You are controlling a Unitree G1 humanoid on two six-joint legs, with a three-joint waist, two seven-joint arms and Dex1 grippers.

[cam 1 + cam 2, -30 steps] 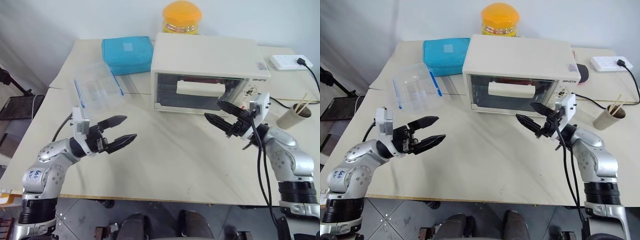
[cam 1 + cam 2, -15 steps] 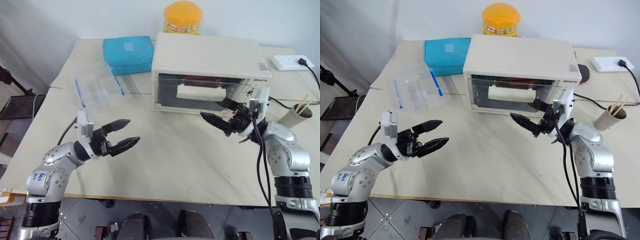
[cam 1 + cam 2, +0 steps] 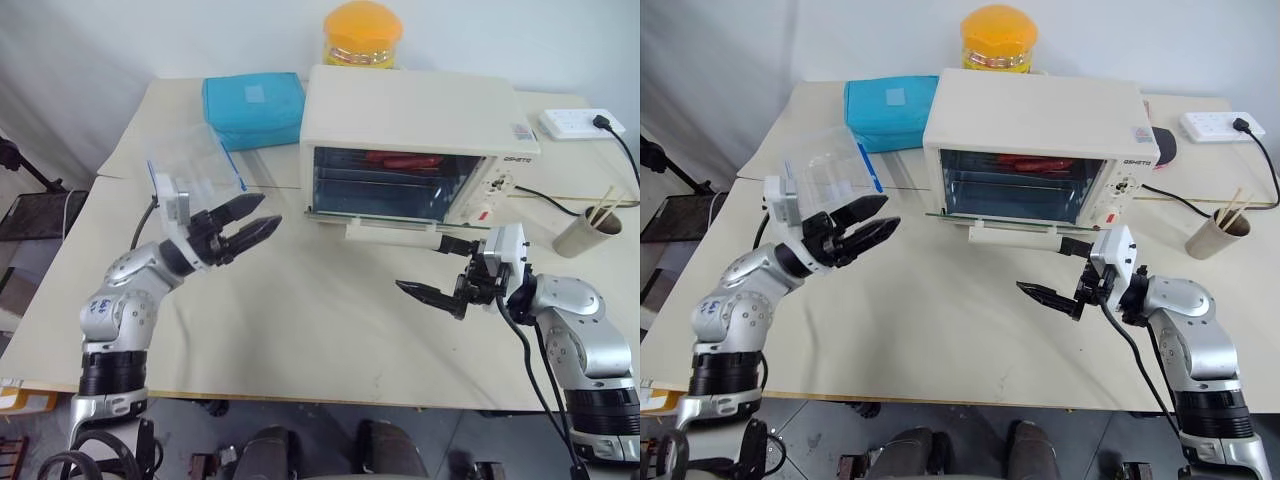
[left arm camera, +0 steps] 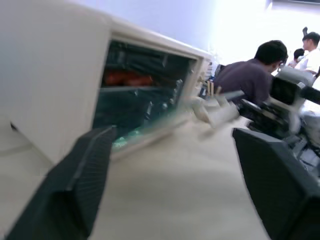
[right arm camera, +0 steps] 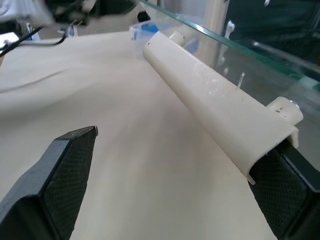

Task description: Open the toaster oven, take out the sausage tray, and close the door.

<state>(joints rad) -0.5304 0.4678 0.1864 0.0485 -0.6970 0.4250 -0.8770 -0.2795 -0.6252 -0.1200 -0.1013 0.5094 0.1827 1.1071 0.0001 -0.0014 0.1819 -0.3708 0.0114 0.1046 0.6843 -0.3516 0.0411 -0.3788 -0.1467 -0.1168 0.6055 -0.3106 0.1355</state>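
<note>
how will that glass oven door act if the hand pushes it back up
The door is glass, partly folded down from the toaster oven, so it should swing stiffly as one panel, not bend. Its smooth cream handle may prove slippery. Being glass, it is probably fragile if it slams shut.

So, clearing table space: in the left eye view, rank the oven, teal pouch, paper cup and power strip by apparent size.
1. Oven
2. Teal pouch
3. Power strip and paper cup: look alike, unranked.
</note>
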